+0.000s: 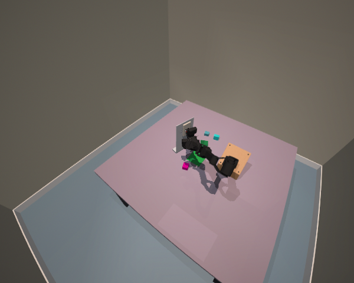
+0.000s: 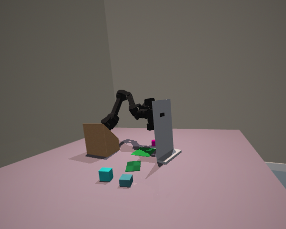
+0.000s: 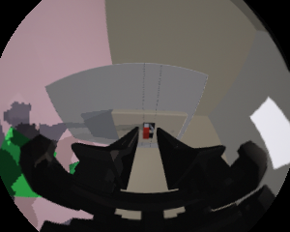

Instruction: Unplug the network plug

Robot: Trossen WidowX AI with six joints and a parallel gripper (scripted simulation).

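The plug [image 3: 146, 131], a small red body, sits at the dark socket opening in the upright grey panel [image 1: 179, 137] [image 2: 164, 133] [image 3: 87, 94]. Its tab is too small to make out. My gripper [image 3: 148, 130] is at the panel's front, partly open, with one fingertip on each side of the plug's outline and a visible gap between them. Contact with the plug cannot be made out. In the exterior view the panel hides the fingertips. A larger green patch [image 1: 196, 158] [image 2: 141, 152] and a smaller green patch [image 1: 204, 142] [image 2: 133, 166] lie on the table; which is the marked square is unclear.
A cream plate [image 1: 186, 124] [image 3: 126, 121] surrounds the socket. Two cyan blocks [image 1: 216, 137] [image 2: 105, 174] [image 1: 206, 133] [image 2: 126, 180] stand beyond the smaller patch. A magenta block [image 1: 185, 165] [image 2: 153, 142] is beside the larger patch. An orange-brown wedge block [image 1: 238, 155] [image 2: 95, 140] stands by the arm's base.
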